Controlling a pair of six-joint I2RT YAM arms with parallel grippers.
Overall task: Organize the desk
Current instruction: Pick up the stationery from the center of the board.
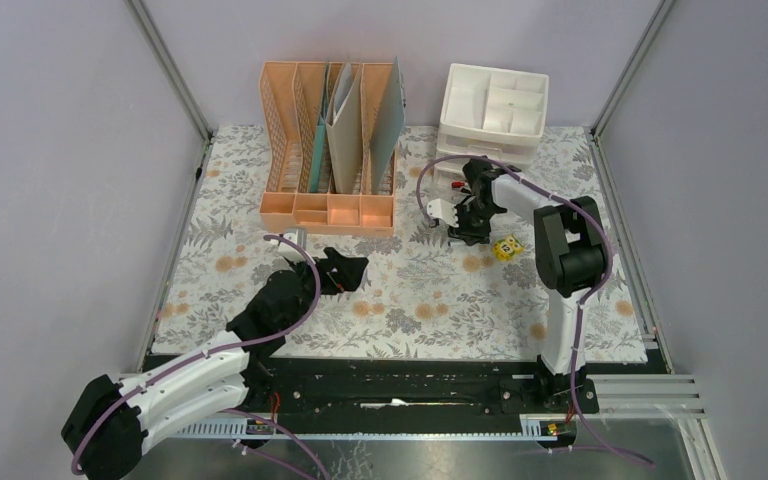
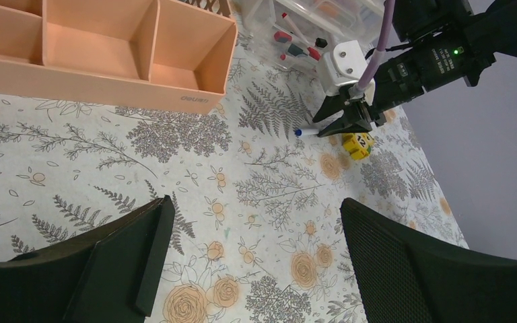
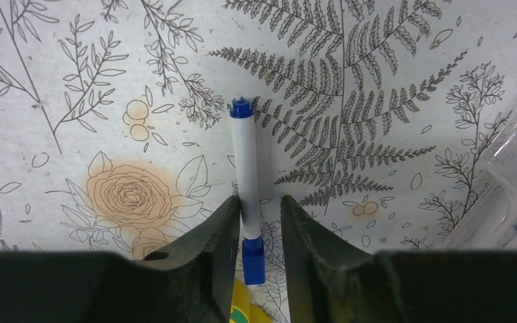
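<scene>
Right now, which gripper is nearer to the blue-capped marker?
Right. The right gripper straddles the marker; the left gripper hangs well apart, by the peach rack.

Soft, even light from above fills all three views, bright and flat. The desk (image 1: 410, 300) carries only faint shadows under the arms. The overhead view is sharp, and its verticals lean outward at the edges. In the right wrist view the pen (image 3: 246, 161) is crisp, while the right end effector (image 3: 258, 205) looks dark and slightly soft.

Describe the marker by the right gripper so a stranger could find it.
Find the white drawer unit, far right on the desk. In front of it, the right gripper straddles a marker lying flat. It is slim, white, blue at both ends; the neighbouring block is yellow.
</scene>
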